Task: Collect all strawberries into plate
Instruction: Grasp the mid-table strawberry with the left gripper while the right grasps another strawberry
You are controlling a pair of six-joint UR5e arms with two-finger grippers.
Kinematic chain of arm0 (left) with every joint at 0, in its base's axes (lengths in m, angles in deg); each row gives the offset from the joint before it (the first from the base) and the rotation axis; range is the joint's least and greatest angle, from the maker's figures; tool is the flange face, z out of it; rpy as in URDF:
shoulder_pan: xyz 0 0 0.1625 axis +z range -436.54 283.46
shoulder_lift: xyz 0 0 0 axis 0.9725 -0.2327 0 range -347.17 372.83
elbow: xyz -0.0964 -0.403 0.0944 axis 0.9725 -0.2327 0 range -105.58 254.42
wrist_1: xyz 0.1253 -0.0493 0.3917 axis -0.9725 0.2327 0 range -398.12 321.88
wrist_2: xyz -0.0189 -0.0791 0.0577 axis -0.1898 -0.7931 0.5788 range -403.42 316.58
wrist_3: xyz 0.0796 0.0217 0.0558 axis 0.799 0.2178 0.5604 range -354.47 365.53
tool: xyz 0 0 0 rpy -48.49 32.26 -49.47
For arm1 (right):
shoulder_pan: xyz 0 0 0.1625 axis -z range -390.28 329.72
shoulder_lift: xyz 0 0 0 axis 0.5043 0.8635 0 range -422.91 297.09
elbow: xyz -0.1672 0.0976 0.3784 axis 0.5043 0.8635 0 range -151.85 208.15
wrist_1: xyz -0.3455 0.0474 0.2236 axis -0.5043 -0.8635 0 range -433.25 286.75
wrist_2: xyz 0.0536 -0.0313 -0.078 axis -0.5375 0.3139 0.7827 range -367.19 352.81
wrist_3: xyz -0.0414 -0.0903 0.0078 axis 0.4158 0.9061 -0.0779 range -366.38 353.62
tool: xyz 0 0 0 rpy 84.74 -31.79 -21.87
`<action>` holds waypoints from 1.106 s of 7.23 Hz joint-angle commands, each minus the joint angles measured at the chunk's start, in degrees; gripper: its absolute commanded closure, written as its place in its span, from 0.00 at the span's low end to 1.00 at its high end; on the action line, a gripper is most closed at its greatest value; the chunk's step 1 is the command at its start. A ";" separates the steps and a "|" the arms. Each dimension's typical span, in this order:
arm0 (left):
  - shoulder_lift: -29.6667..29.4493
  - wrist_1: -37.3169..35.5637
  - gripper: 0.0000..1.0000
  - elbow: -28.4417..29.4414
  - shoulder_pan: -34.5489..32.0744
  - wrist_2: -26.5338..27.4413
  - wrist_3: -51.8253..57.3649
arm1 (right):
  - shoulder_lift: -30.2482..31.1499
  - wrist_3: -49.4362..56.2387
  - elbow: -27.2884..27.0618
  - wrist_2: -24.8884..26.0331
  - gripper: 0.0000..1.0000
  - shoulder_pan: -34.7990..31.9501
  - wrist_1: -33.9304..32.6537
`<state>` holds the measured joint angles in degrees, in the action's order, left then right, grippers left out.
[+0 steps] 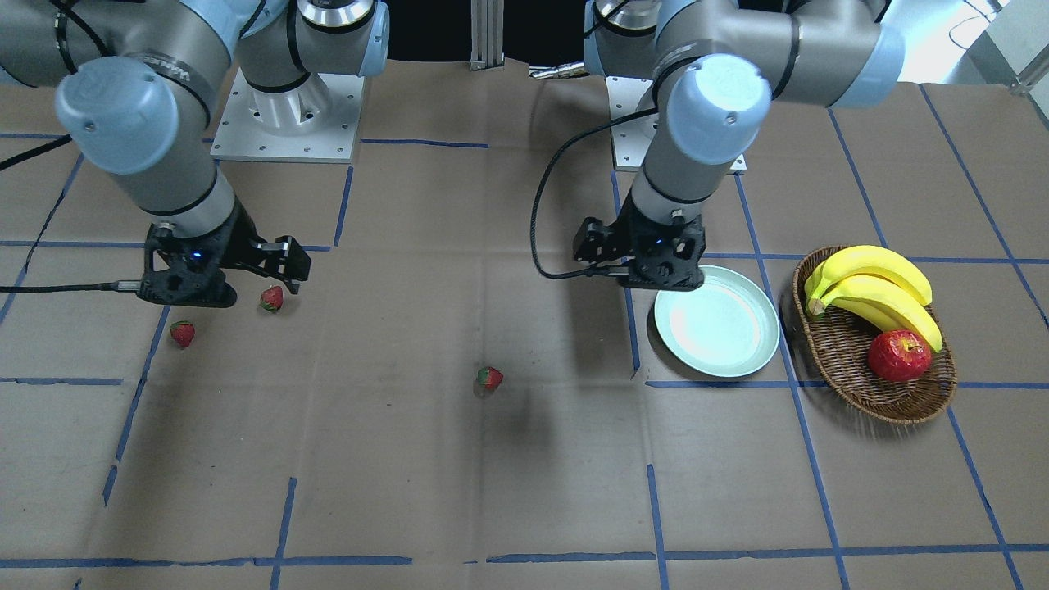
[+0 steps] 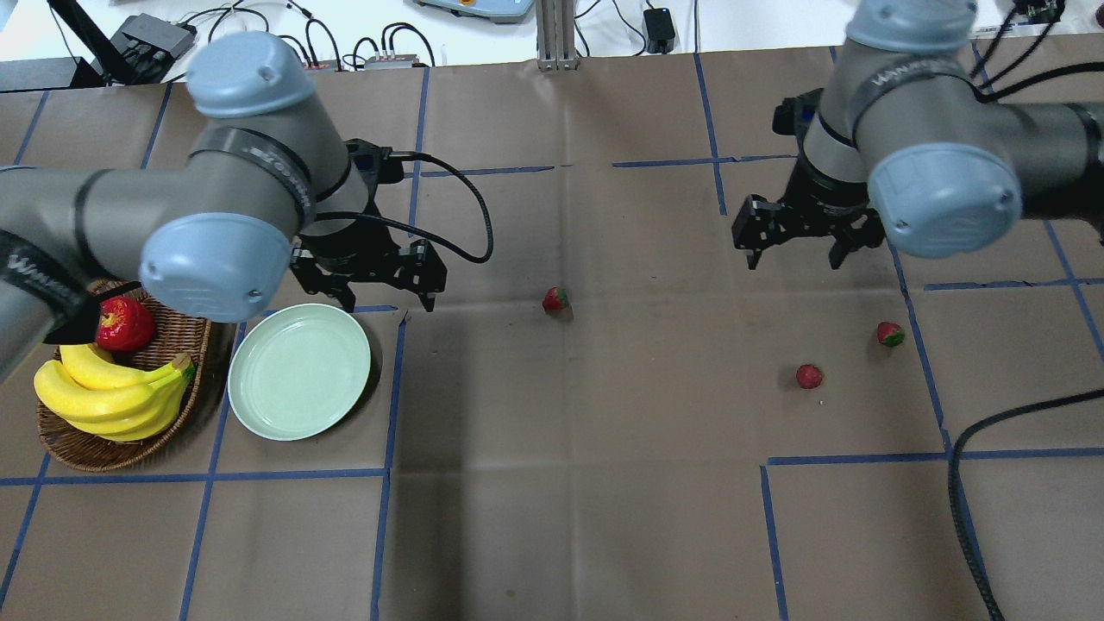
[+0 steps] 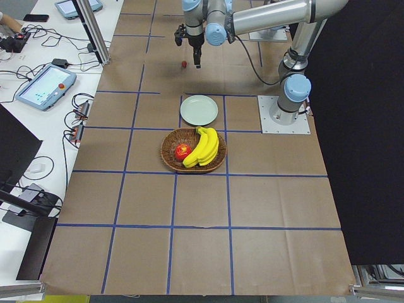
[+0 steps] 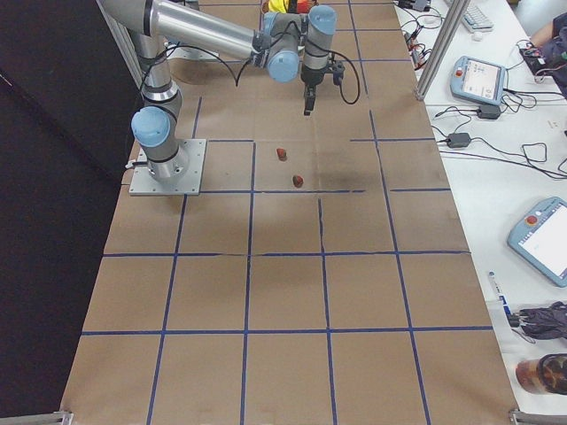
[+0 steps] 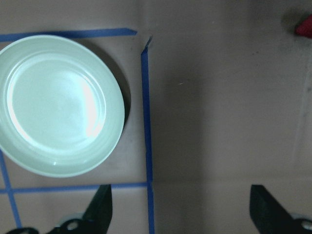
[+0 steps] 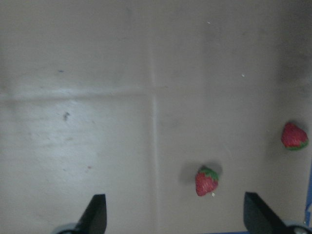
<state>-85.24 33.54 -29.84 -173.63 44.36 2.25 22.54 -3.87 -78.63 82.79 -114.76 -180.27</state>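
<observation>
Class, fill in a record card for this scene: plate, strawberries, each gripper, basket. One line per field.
plate: empty
strawberries: three, all lying on the table
left gripper: open, empty, by the plate's edge
right gripper: open, empty, near two strawberries
basket: holds bananas and apple

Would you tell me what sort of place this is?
Probably a robotics lab: left arm and right arm bolted to a paper-covered table gridded with blue tape, with a teach pendant and cables.
</observation>
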 commanded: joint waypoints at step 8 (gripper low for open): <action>-23.04 -18.30 0.08 7.05 -11.10 -4.54 -6.21 | -5.11 3.82 -25.15 -0.42 0.02 6.08 -33.52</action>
<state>-106.69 17.33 -22.83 -184.38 40.04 -3.96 17.57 -0.13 -103.75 82.01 -108.75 -213.53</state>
